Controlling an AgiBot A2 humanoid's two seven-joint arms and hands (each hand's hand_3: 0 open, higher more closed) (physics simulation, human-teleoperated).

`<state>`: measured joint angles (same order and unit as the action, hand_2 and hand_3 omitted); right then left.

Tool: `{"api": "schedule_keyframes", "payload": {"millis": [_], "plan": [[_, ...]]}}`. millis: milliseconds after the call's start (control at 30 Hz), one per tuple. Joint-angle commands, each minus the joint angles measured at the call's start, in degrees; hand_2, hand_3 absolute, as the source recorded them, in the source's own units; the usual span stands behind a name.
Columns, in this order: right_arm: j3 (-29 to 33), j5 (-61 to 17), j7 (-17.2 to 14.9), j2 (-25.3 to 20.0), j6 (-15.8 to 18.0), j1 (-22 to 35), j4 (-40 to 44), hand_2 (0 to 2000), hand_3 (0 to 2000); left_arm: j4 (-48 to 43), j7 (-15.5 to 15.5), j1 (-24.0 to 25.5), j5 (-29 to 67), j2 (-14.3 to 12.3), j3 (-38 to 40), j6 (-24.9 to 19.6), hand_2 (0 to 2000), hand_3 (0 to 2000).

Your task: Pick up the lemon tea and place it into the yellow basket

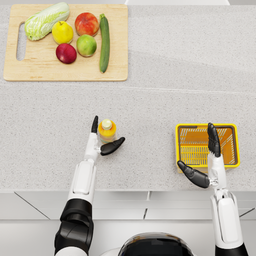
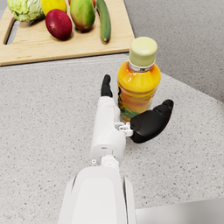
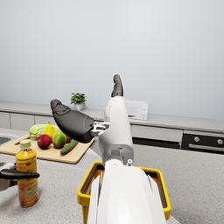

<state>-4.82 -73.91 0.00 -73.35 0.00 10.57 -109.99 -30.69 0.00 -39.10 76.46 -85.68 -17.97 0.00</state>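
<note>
Flanking lemon tea [image 1: 107,130]: cutting board [image 1: 65,70], yellow basket [image 1: 181,145].

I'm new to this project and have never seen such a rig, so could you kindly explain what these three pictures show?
It is a simulated humanoid robot with two arms. One picture looks down from its head; the other two look along each forearm. On the counter stand a lemon tea bottle, a yellow basket, and a cutting board with fruit and vegetables. The left hand is open around the bottle, not yet gripping it. The right hand is open over the basket, holding nothing.
</note>
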Motion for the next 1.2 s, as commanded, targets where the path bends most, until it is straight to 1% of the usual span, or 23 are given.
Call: {"api": "schedule_keyframes", "payload": {"millis": [33, 100, 167, 200, 267, 300, 367, 433, 500, 567, 633, 700, 867, 900, 1000, 1033, 1067, 1100, 1133, 1167, 1200], "plan": [[-0.2, 0.0, 0.0, -0.3, 0.0, 0.6, 0.7, 0, 0, 1.9, 0.0, -2.5, 0.0, -0.9, 1.3, -0.3, 2000, 653], [-0.8, 0.0, 0.0, -0.5, 0.0, 0.5, 2.0, 0, 0, -1.8, 0.0, -0.7, 0.0, -0.6, 2.0, -0.6, 2000, 1307], [-2.1, 0.0, 0.0, -0.9, 0.0, 0.7, 3.3, 0, 0, -6.5, -0.1, 0.6, 0.1, -0.4, 2.6, 0.2, 2000, 1960], [-2.6, 0.0, 0.0, -1.0, 0.0, 0.8, 3.8, 0, 0, -9.2, -0.3, 1.5, 0.1, -0.2, 3.6, -0.5, 2000, 2000], [-4.4, 0.0, 0.0, -1.2, 0.0, 0.5, 5.7, 0, 0, -21.2, -0.3, 4.8, 0.0, 0.4, 4.1, -2.0, 2000, 2000], [-6.4, 0.0, 0.0, -1.4, 0.0, 0.6, 6.6, 0, 0, -26.7, -0.2, 6.1, 0.1, 0.7, 3.9, -2.3, 2000, 2000], [-9.7, 0.0, 0.0, -2.3, 0.0, 1.6, 8.6, 0, 0, -36.1, -0.2, 6.3, 0.1, 0.5, 4.1, -2.7, 2000, 2000], [-11.0, 0.0, 0.0, -3.6, 0.0, 3.3, 10.4, 0, 0, -41.8, -0.2, 5.8, 0.0, 0.0, 3.8, -3.1, 2000, 2000], [-12.9, 0.0, 0.0, -5.1, 0.0, 5.1, 12.3, 0, 0, -46.2, -0.1, 5.9, 0.0, -0.2, 1.7, -3.6, 2000, 2000], [-14.5, 0.0, 0.0, -6.4, 0.0, 6.6, 13.1, 0, 0, -48.9, -0.1, 6.3, 0.0, -0.4, -1.5, -3.7, 2000, 2000], [-15.4, -5.1, 0.0, -8.0, 0.0, 8.5, 14.7, 0, 0, -52.3, -0.2, 7.4, 0.0, -0.1, -4.9, -3.7, 2000, 2000], [-16.2, -8.2, 0.0, -9.6, 0.0, 10.5, 16.2, 0, 0, -55.1, -0.2, 8.4, 0.0, 0.2, -8.6, -3.9, 2000, 2000], [-17.4, -10.9, 0.0, -12.4, 0.0, 14.2, 21.1, 0, 0, -57.2, -0.2, 8.9, 0.0, -0.6, -13.5, -4.9, 2000, 2000], [-17.5, -11.1, 0.1, -12.7, 0.7, 14.7, 21.8, 0, 0, -57.5, -0.2, 9.1, 0.0, -0.7, -13.9, -5.1, 2000, 2000], [-17.9, -11.4, 0.2, -13.6, 5.7, 16.3, 23.7, 0, 0, -58.4, 0.2, 9.0, 0.3, 0.0, -16.2, -3.9, 2000, 2000], [-17.7, -11.5, 0.2, -13.3, 7.2, 16.2, 23.6, 1361, 327, -58.4, 0.2, 8.7, 0.4, 0.2, -16.2, -3.3, 2000, 2000], [-18.3, -11.6, 0.4, -12.8, 13.9, 16.2, 23.3, 2000, 653, -58.4, 0.1, 8.6, 0.5, 0.8, -16.6, -3.1, 2000, 2000], [-19.0, -11.7, 0.5, -12.4, 18.4, 16.4, 22.9, 2000, 980, -57.7, 0.0, 8.4, 0.4, 1.1, -16.8, -3.8, 2000, 2000], [-19.2, -11.7, 0.6, -11.8, 20.0, 16.4, 22.5, 2000, 1307, -57.6, -0.1, 8.3, 0.4, 1.5, -16.8, -4.3, 2000, 2000], [-19.5, -11.7, 0.5, -11.6, 20.2, 16.6, 22.4, 2000, 1633, -57.6, -0.2, 8.1, 0.4, 1.8, -17.1, -4.9, 2000, 2000], [-19.6, -11.7, 0.4, -11.3, 20.9, 17.0, 22.5, 2000, 1960, -58.2, -0.2, 8.4, 0.3, 2.7, -17.5, -5.5, 639, 1673]]}}
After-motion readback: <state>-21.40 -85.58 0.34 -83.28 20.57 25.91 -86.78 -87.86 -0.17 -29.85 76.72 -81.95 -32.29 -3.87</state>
